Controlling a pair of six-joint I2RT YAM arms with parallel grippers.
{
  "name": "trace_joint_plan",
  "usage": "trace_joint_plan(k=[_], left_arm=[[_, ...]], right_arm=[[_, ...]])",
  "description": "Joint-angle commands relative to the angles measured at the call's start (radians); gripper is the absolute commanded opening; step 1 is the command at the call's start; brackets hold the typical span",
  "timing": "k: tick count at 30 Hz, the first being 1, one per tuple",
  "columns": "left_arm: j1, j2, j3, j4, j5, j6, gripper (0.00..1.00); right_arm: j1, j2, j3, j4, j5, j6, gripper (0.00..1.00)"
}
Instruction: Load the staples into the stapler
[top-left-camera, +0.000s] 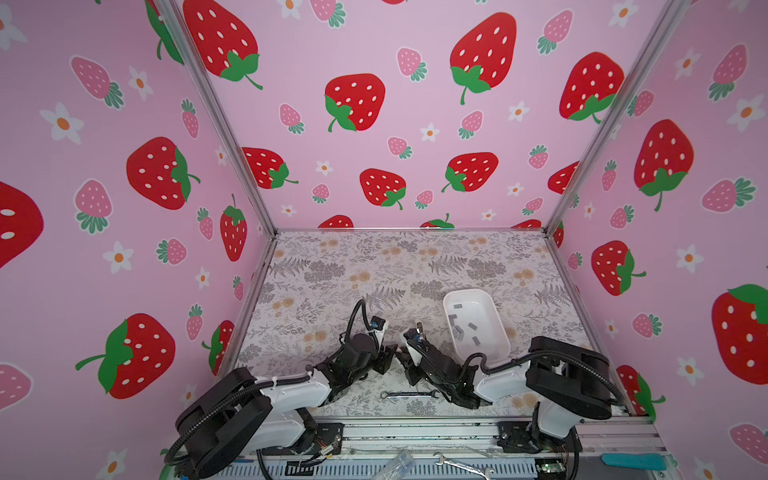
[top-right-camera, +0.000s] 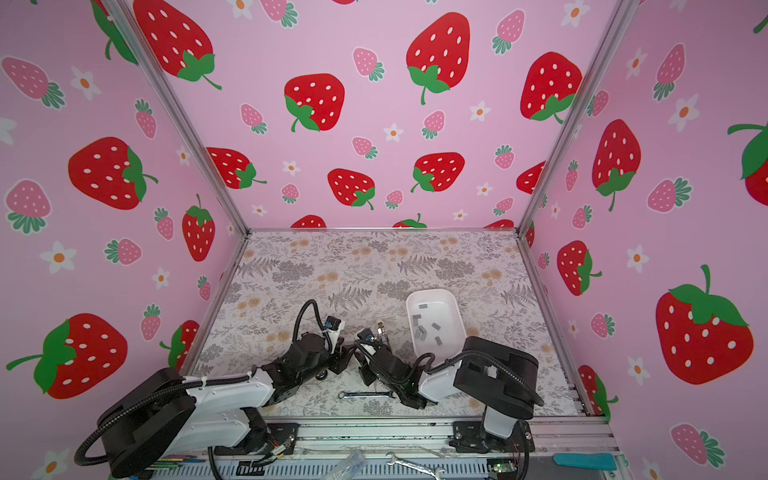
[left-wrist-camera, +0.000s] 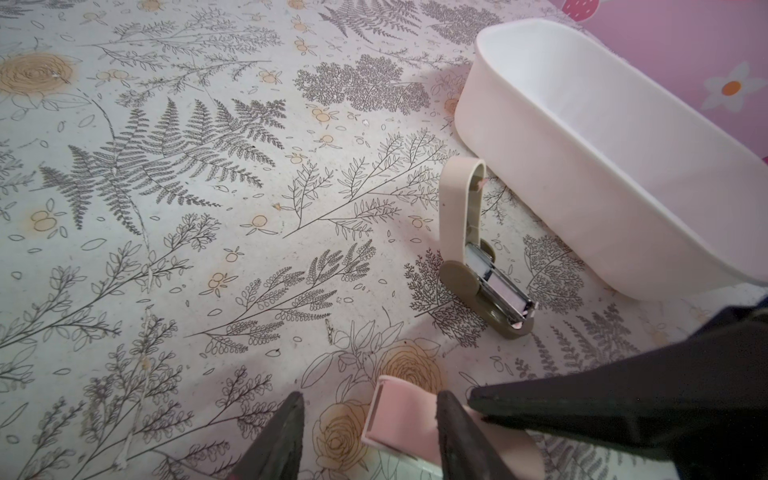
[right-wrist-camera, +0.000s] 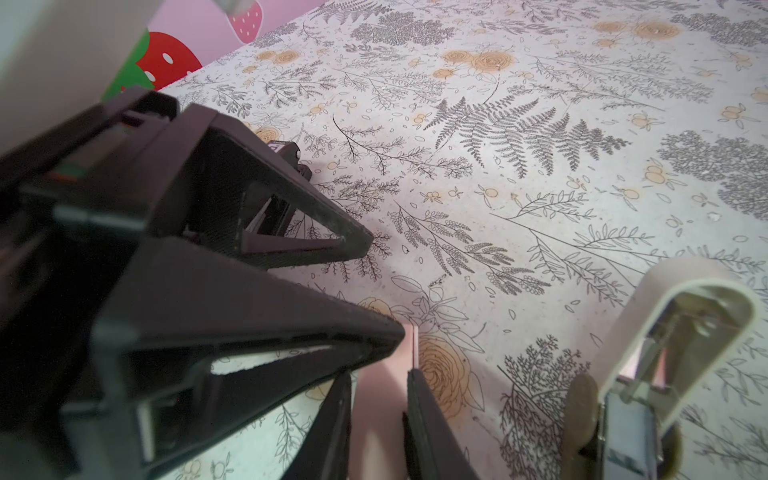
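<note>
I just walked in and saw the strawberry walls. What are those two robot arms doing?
The job is filling an open stapler, which stands beside the white tray. The staples lie in that tray. Right now both arms meet near the table's front around a small pink object: the right gripper pinches it, and the left gripper has its jaws apart around it. A wrench lies nearby, untouched.
</note>
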Motion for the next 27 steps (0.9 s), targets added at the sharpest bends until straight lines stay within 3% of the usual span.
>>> trace_joint_plan(k=[1,20,27], left_arm=[[-0.009,0.025,-0.015,0.027,0.011,0.005,0.53],[-0.013,0.143,-0.006,0.103,0.002,0.033,0.49],[-0.013,0.135,0.028,0.067,-0.011,0.026,0.49]], right_arm=[[0.010,0.039,-0.027,-0.018,-0.004,0.022,0.25],[0.024,0.194,-0.090,0.144,-0.021,0.053,0.22],[0.022,0.144,-0.064,0.114,-0.011,0.050,0.23]])
